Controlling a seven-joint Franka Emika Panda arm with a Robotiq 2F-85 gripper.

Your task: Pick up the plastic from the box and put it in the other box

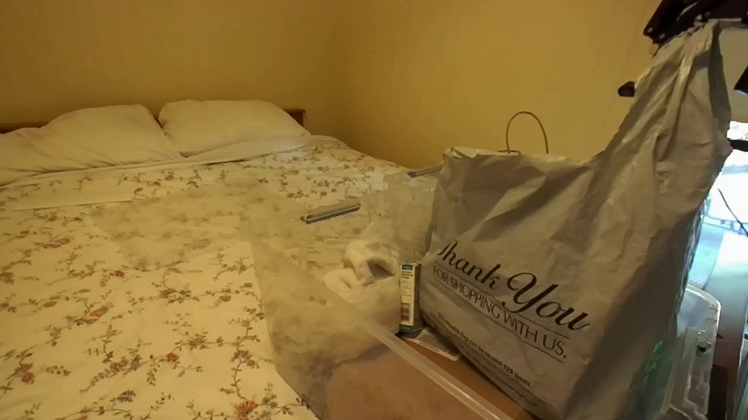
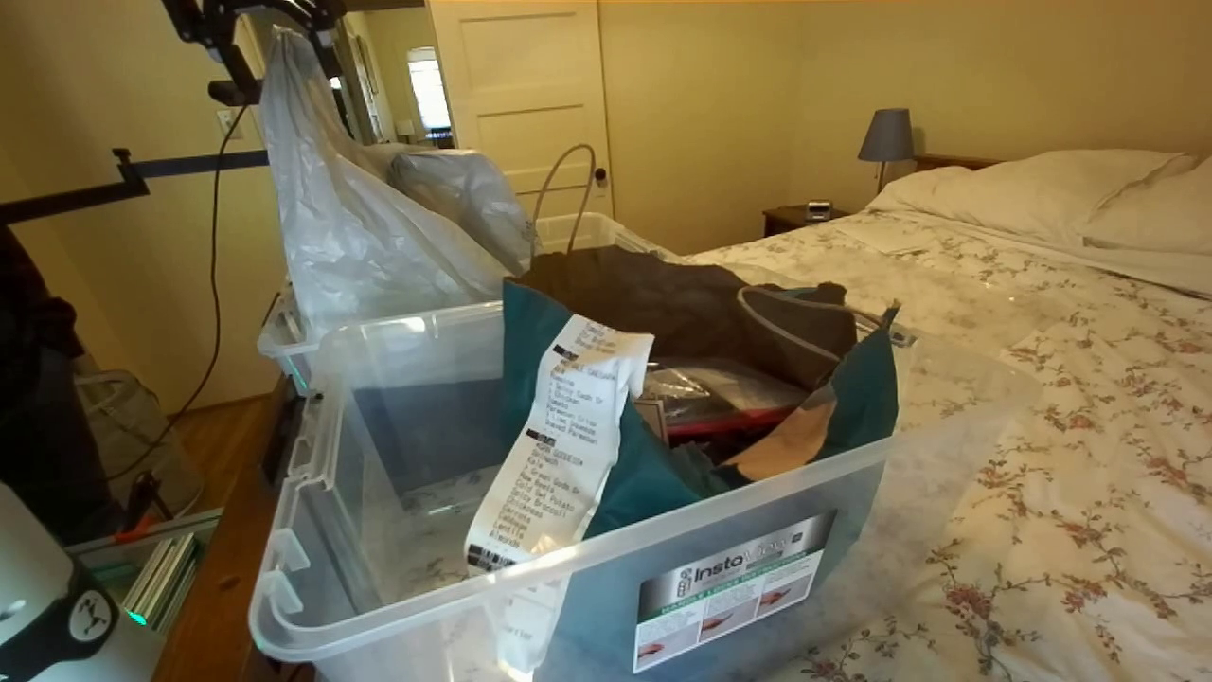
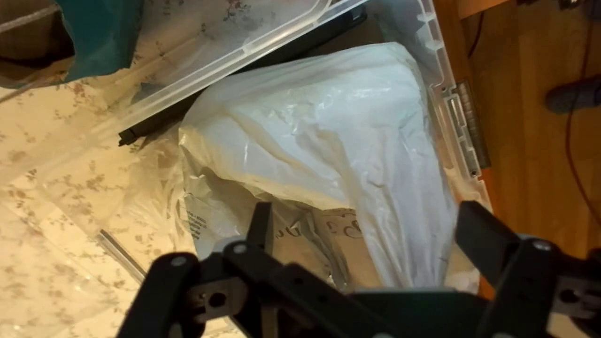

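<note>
The plastic, a grey-white bag with "Thank You" script [image 1: 532,280], stands up at one handle, its lower part inside the box [image 1: 453,384]; I cannot tell if its bottom touches. My gripper [image 1: 705,50] is above, partly cut off by the frame. In the wrist view my gripper [image 3: 368,209] has its fingers spread wide; the plastic [image 3: 319,136] runs up between them, but they are not holding it. The plastic also shows in an exterior view [image 2: 350,237]. The other box [image 2: 720,502] stands beside the box, holding a dark teal bag [image 2: 525,327].
A long white receipt [image 2: 559,445] hangs over the other box's rim. Wire handles [image 2: 587,189] of the teal bag stick up. White crumpled items [image 1: 358,270] and a small green-white carton [image 1: 410,296] stand beside the plastic. A floral bed [image 1: 132,296] lies alongside.
</note>
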